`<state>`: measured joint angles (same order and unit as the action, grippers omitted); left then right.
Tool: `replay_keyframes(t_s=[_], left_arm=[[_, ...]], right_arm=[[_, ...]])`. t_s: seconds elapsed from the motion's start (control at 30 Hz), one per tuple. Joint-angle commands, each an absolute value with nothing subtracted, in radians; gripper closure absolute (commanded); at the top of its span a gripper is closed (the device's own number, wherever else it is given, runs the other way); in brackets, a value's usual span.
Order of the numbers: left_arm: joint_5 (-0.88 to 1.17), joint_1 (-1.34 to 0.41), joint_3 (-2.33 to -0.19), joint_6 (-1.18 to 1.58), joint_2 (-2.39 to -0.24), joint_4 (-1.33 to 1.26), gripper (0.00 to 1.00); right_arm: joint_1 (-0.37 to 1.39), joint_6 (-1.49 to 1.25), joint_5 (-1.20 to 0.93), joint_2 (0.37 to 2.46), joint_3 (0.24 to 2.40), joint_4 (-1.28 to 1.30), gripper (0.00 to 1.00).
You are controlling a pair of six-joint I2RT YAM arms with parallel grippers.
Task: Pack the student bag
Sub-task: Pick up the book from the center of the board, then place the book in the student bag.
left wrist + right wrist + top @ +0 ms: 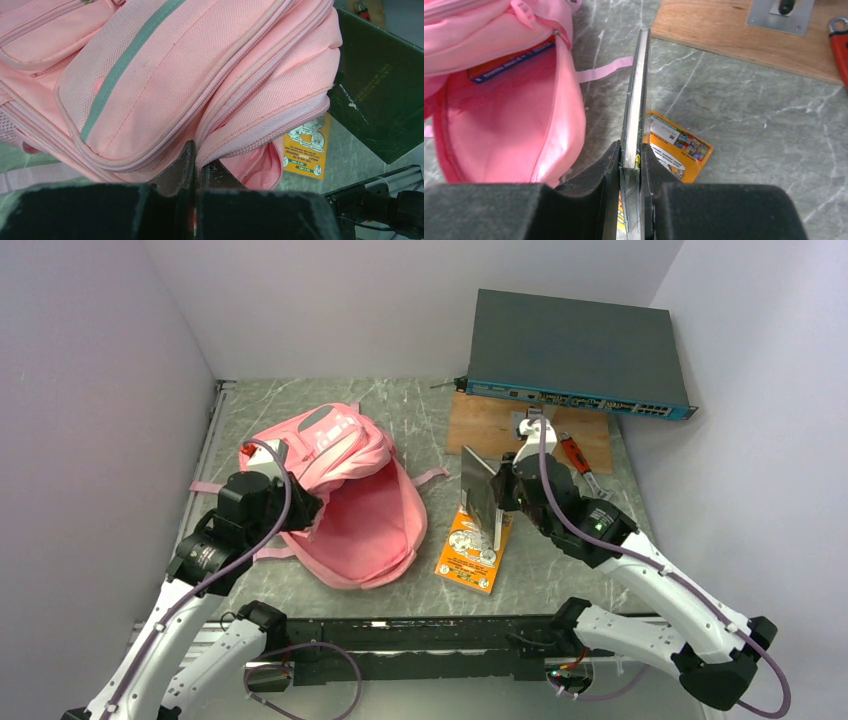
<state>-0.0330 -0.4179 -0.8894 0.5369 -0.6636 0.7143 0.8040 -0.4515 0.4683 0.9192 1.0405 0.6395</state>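
The pink student bag (345,495) lies left of centre with its main compartment gaping toward the right. My left gripper (303,510) is shut on the zipper edge of the bag's (175,75) opening, the fabric pinched between the fingers of this gripper (196,156). My right gripper (507,495) is shut on a thin dark green book (480,498), held upright on its edge just right of the bag. The right wrist view shows the book (636,90) clamped in the gripper (630,152). An orange booklet (472,552) lies flat below it. Another book (509,62) sits inside the bag (509,120).
A grey network switch (575,355) rests on a wooden board (490,425) at the back right, with a red-handled tool (575,455) and a metal plate (779,15) on the board. Walls close in the left, back and right sides.
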Motion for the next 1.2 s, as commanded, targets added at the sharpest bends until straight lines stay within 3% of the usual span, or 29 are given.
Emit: replay_keyframes(t_s=[0.0,0.13,0.4,0.53,0.8,0.97,1.17], left_arm=[[-0.015,-0.407,-0.926,0.573,-0.667,0.612,1.00],[-0.009,-0.407,-0.950,0.544,-0.682,0.614,1.00],[0.013,-0.407,-1.027,0.465,-0.723,0.663,1.00],[0.021,-0.407,-1.056,0.444,-0.728,0.677,1.00],[0.012,-0.407,-1.090,0.427,-0.743,0.697,1.00],[0.021,-0.407,-1.111,0.428,-0.740,0.699,1.00],[0.038,-0.407,-1.128,0.431,-0.755,0.716,1.00]], right_arm=[[0.770,-0.370,0.205,0.859,1.047,0.406,1.00],[0.770,-0.234,-0.085,0.808,0.926,0.196,1.00],[0.772,-0.016,-0.367,0.857,0.932,0.059,1.00],[0.775,0.096,-0.422,0.848,0.925,-0.034,1.00],[0.778,0.278,-0.555,0.924,1.047,0.018,1.00],[0.789,0.490,-0.762,0.927,0.929,-0.090,1.00],[0.844,0.587,-0.688,1.019,0.887,-0.230,1.00]])
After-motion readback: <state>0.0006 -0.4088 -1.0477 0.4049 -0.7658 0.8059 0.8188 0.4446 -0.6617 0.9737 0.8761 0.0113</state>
